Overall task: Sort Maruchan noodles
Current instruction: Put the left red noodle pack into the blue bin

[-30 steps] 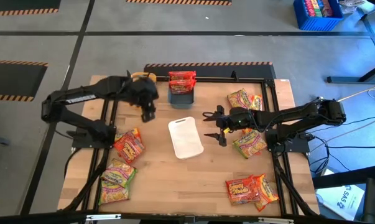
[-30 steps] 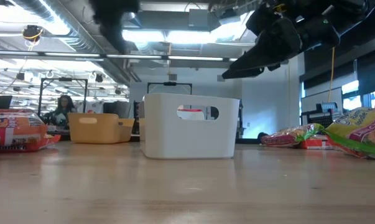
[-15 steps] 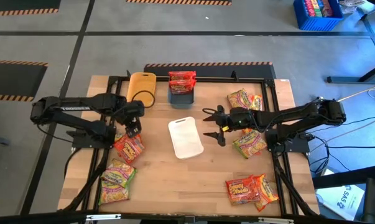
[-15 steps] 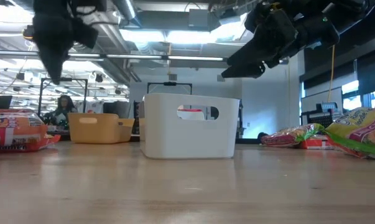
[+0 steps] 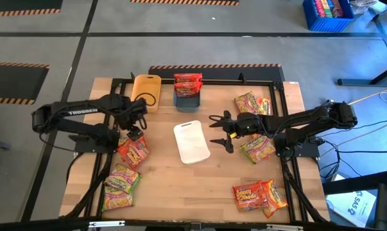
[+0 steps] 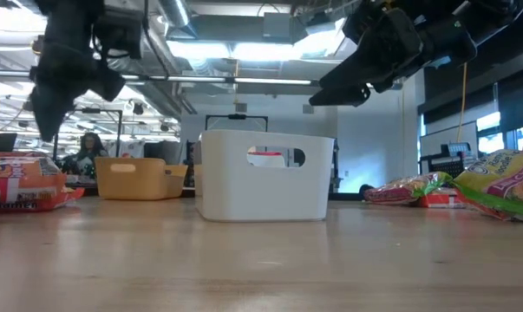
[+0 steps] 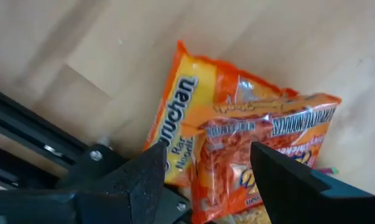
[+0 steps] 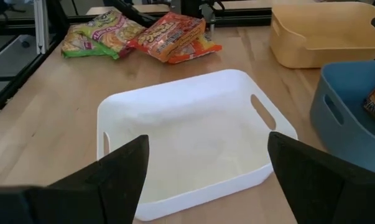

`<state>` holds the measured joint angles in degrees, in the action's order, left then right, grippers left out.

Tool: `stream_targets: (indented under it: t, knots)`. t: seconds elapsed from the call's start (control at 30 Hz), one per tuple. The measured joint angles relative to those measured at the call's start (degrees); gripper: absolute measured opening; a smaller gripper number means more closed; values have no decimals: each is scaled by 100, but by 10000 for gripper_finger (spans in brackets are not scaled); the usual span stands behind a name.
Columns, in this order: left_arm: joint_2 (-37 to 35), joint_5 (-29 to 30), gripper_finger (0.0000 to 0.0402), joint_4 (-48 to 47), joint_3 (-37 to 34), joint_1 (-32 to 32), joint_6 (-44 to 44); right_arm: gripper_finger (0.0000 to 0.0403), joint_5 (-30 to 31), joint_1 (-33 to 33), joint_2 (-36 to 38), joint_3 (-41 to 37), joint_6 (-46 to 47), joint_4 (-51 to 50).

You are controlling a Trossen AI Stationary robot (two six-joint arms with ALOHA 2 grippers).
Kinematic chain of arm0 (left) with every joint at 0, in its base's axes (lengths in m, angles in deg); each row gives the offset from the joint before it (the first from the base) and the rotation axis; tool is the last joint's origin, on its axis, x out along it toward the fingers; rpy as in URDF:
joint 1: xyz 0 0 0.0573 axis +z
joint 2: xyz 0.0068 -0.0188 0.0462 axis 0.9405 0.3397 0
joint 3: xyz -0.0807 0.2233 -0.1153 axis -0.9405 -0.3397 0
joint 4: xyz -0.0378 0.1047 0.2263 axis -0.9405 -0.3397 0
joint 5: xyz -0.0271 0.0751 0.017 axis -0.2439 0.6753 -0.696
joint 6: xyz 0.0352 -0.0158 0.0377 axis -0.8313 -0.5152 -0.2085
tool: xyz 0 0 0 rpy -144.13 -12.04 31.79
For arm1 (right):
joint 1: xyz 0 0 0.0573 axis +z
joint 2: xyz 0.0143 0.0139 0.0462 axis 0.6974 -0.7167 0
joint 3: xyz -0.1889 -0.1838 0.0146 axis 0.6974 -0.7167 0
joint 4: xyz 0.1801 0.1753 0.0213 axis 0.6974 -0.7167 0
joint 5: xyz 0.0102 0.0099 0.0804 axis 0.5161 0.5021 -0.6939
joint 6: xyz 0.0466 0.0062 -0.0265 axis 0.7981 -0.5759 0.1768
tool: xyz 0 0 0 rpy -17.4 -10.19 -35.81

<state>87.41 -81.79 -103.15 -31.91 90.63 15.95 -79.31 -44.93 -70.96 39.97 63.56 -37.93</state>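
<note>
Two orange Maruchan noodles packets lie overlapped on the table's left side. My left gripper hangs open just above them, pointing down, with a finger over either side. Green-pink packets lie at the near left and on the right. More orange ones are at the near right. Red packets sit in the blue tray. My right gripper hovers open beside the white tray.
A yellow tray stands at the far left next to the blue tray. A black frame runs along the table's edges, close to the left gripper. Bare wood lies along the near middle.
My left gripper has come from over the yellow tray toward the table's near left and sunk, rolling as it went, until it hangs over the orange packets. The yellow tray shows again. My right gripper has kept still.
</note>
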Motion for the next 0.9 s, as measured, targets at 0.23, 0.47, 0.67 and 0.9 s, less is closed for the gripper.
stream_targets:
  t: [0.23, 0.47, 0.67, 0.9]
  knots:
    - [18, -460, 227, 32, -385, 174, 27, 312, 2, -2, 0, 0, -127, 0]
    - [394, -554, 225, 318, -600, 72, 24, 312, 2, -2, 0, 0, -127, 112]
    - [956, -613, 218, 437, -673, -37, -213, 312, 4, -6, 0, 2, -129, 131]
    - [1125, -727, 166, 685, -668, -192, -550, 312, 4, -4, 0, 2, -146, 131]
